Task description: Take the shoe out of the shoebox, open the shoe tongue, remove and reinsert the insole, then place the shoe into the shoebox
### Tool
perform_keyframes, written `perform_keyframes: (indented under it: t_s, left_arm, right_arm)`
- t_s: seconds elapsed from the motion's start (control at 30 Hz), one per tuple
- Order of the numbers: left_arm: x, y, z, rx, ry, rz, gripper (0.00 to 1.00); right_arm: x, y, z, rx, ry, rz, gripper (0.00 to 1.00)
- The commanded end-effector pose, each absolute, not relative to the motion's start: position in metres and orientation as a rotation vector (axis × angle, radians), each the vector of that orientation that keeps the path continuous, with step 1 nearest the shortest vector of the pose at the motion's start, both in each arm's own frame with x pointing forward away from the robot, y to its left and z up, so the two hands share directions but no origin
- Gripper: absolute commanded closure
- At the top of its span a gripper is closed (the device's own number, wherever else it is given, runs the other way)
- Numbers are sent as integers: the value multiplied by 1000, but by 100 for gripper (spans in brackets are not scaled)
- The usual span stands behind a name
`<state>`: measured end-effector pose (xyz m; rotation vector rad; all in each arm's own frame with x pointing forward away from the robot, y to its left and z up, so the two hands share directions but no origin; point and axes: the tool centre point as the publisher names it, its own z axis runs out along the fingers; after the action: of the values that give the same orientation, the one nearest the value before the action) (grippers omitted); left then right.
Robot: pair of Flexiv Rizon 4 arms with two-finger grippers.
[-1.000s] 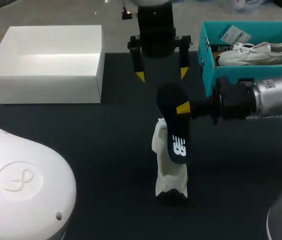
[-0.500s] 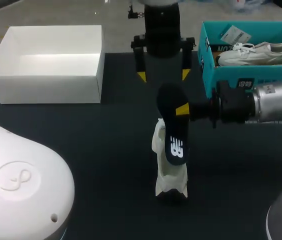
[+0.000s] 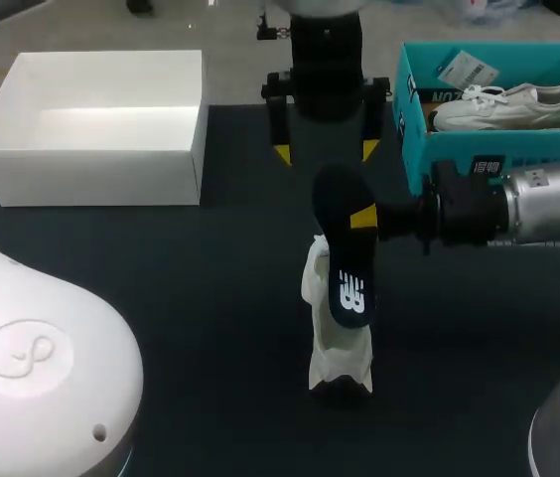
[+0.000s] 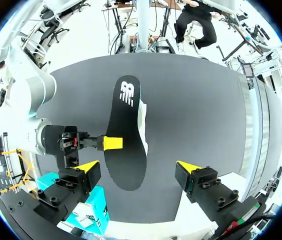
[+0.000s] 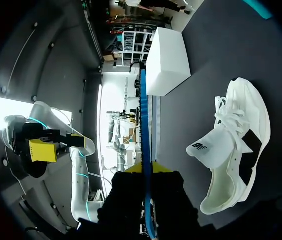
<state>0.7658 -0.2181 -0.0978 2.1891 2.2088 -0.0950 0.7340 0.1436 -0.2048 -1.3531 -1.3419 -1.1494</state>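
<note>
Nearest us, the white lace-up shoe (image 3: 338,343) lies loose on the dark table (image 3: 161,298), out of any box and held by nothing. That is our first worry: it looks light, so a push from above would likely slide or roll it rather than seat anything. Just above it hangs the dark navy foam insole (image 3: 344,260), pinched at its edge, nearer its far end, by the right gripper (image 3: 360,217), whose fingers are closed on its two faces. The near end seems clear of the shoe's opening, though from above we cannot be sure. Because such a long, limp piece is held at one spot, it could swivel in the pinch. Its tip could also catch the tongue or collar and fold instead of sliding in. Farther back, the left gripper (image 3: 324,151) stands spread wide with nothing in it, well apart from the shoe, so it steadies nothing. Beyond lie the open white cardboard box (image 3: 91,177) and the teal cardboard shoebox (image 3: 421,149) with a second white shoe (image 3: 503,104) inside, so choosing the wrong box is a possible slip. We count one insole, two shoes, two boxes and two grippers.
</note>
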Motion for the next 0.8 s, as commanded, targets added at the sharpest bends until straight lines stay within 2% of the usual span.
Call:
perform_keyframes:
  t_s: [0.03,0.47,0.8]
  left_arm:
    - [763,-221,-101,2192,2213,-80,0]
    - [762,-226,-130,2087,2238,-87,0]
    - [763,-225,-124,2047,2232,-63,0]
  right_arm:
    - [730,147,-207,-1351,-1331,-1159,100]
    - [730,147,-216,-1387,-1308,-1153,100]
    - [734,145,-206,-1376,-1314,-1169,100]
